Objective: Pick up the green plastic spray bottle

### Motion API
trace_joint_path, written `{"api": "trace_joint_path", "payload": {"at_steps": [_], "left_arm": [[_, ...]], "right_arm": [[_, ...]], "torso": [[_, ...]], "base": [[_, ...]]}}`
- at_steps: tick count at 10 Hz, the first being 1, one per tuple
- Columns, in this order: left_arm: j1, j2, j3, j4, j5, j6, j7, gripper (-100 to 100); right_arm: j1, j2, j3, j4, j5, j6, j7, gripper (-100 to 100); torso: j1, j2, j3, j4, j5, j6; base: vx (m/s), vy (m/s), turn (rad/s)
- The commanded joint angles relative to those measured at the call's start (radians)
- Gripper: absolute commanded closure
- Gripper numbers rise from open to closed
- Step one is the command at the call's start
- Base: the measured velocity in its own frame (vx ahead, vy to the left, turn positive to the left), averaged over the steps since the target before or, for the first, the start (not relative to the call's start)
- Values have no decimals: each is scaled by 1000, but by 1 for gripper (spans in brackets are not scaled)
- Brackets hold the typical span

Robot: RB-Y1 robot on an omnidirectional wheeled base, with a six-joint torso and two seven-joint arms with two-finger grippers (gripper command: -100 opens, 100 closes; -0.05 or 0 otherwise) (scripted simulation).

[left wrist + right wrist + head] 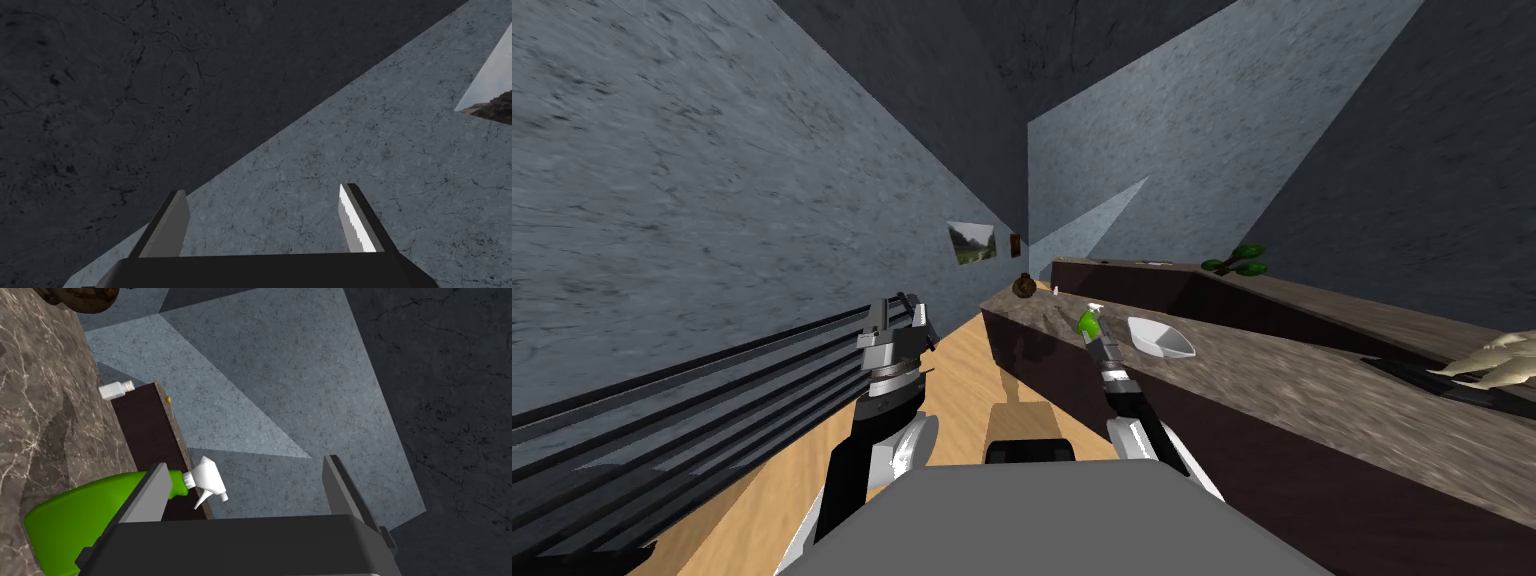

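— How is the left gripper (262,190) held?
— Its two fingers (167,227) are spread wide apart above the dark body (260,272).
— And the light?
— One finger is lit white along its inner face; the other is seen grey.

White-and-black arms (850,470), dark boxy end effectors (262,189) (246,462), grey blade fingers (170,227)

Bottle (75,518) at right end effector (246,463): green body smooth, plastic-like; nozzle (210,480) white, matt. Tabletop (45,413) beneath it: brown stone, pale veins, mottled. Walls (280,388) beyond the end effector: grey, rough, finely cracked. Floor (962,380): pale wood grain, matt. Fingers (150,498): grey, matt.
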Motion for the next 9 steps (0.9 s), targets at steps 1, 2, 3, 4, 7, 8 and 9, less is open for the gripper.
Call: {"api": "trace_joint_path", "payload": {"at_steps": [1,2,3,4,7,8,9], "left_arm": [[0,0,0,0,0,0,0,0],[0,0,0,0,0,0,0,0],[0,0,0,0,0,0,0,0],[0,0,0,0,0,0,0,0],[0,0,0,0,0,0,0,0],[0,0,0,0,0,0,0,0],[0,0,0,0,0,0,0,0]], "right_arm": [[-7,0,5,9,-14,36,-8,-100],[-29,-3,11,45,-45,72,-24,-100],[-29,-3,11,45,-45,80,-24,-100],[-54,-7,16,82,-79,116,-41,-100],[-83,-13,21,122,-116,177,-58,-100],[-115,-20,24,164,-154,204,-75,-100],[-115,-20,24,164,-154,226,-75,-100]], "torso": [[0,0,0,0,0,0],[0,-2,-1,0,0,0],[1,-3,-1,-1,0,0],[1,-3,-2,-1,0,0],[-2,-2,-1,0,0,0],[-2,-2,-1,0,0,1],[-2,-2,-1,0,0,0]], "base": [[-76,13,58],[-72,24,114],[-64,22,49],[-88,5,114],[-84,-13,58],[-96,-8,73],[-72,-9,54]]}}
